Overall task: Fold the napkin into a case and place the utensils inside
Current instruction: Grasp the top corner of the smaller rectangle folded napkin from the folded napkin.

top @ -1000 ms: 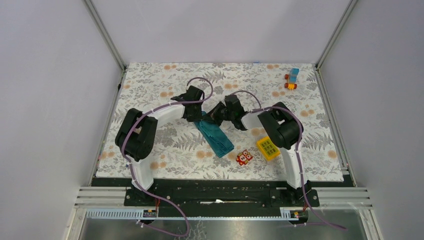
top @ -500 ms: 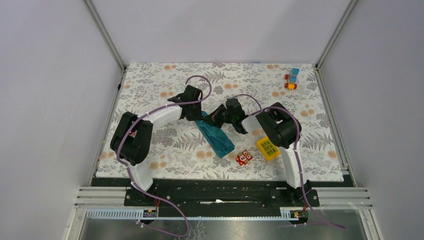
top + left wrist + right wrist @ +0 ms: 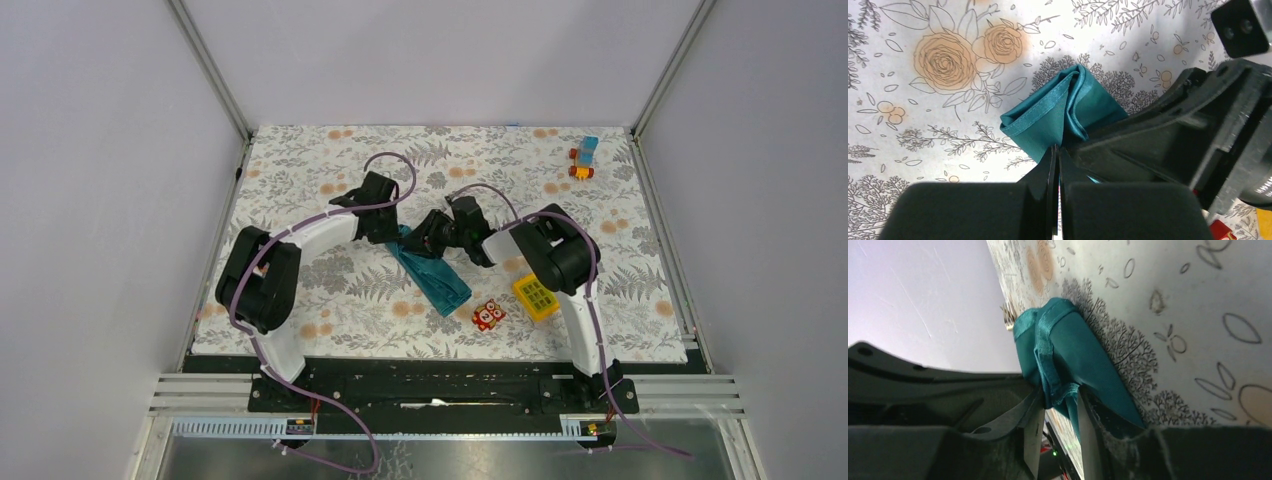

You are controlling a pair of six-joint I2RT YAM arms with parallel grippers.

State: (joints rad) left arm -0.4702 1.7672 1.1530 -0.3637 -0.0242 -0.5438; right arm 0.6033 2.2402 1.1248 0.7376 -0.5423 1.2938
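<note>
The teal napkin lies on the floral table cover near the middle. It is folded into a long narrow strip that runs diagonally from its far end, between the two grippers, down toward the near right. Both arms reach inward and meet at that far end. The left gripper has its fingers pressed flat together, with the tips right at the near edge of the folded cloth. Whether a layer of fabric is caught between them cannot be told. In the left wrist view the end of the strip shows several stacked layers with a stitched hem, bulging slightly upward. The right gripper comes in from the opposite side, its jaws standing apart, with a bunched fold of the napkin lying in the gap between them. Its black body crowds close beside the left gripper. Just beyond the near end of the strip sits a small red owl toy, and beside that, to the right, a yellow gridded block. A small blue and orange toy rests well apart in the far right corner.
</note>
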